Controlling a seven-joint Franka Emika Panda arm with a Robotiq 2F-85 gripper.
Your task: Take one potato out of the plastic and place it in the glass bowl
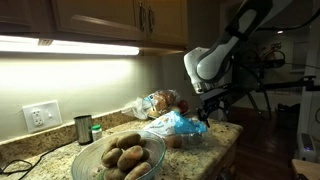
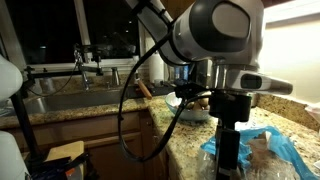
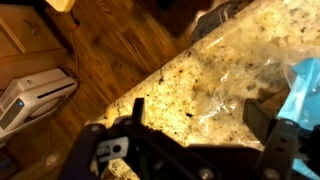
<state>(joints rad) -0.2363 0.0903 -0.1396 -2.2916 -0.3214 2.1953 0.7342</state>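
My gripper (image 3: 196, 112) hangs over the counter (image 3: 200, 70) edge. In the wrist view the fingers (image 3: 133, 125) are spread with only the bag's clear edge over the granite between them, so I hold nothing. I judge they are apart to reach down into the bag. The plastic (image 3: 305, 85) lies just to my right, with potatoes (image 2: 262, 150) showing dimly through it. Further off, left in an exterior view, the bowl (image 1: 158, 155) holds several potatoes and sits near the bag.
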